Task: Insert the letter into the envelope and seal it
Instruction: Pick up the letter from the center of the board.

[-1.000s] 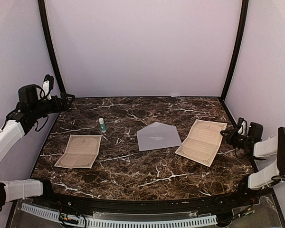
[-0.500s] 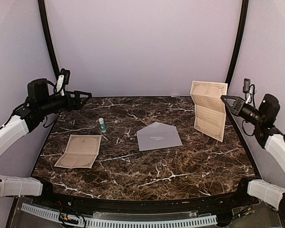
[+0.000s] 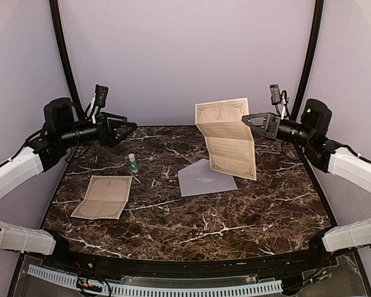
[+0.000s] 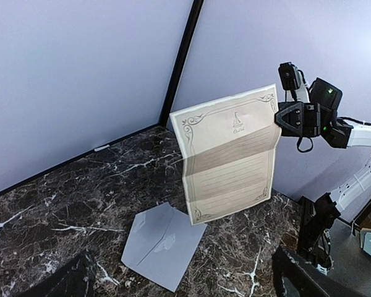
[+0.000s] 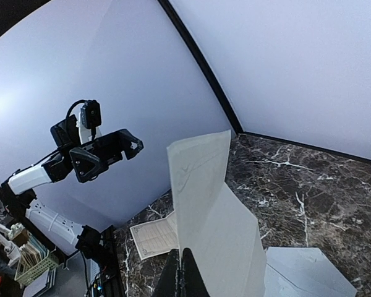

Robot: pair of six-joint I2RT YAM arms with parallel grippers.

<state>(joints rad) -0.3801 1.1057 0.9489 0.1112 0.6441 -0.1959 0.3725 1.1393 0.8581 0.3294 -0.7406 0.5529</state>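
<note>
My right gripper (image 3: 247, 119) is raised above the table and shut on the right edge of the letter (image 3: 226, 138), a tan creased sheet with an ornate border that hangs upright in the air. In the right wrist view the fingers (image 5: 187, 272) pinch the letter (image 5: 213, 210) at its edge. The pale grey-lavender envelope (image 3: 205, 178) lies flat on the marble table, flap open, just below the hanging letter. My left gripper (image 3: 131, 129) is open and empty, raised at the back left. Its wrist view shows the letter (image 4: 230, 153) and the envelope (image 4: 161, 244).
A second tan bordered sheet (image 3: 103, 197) lies flat at the left. A small glue stick with a green body (image 3: 133, 163) stands behind it. Black frame posts (image 3: 62, 55) and pale walls close in the dark marble table (image 3: 204, 229).
My right gripper has lifted the letter off the table and carried it up and to the left, over the envelope. My left arm has risen and reached toward the centre.
</note>
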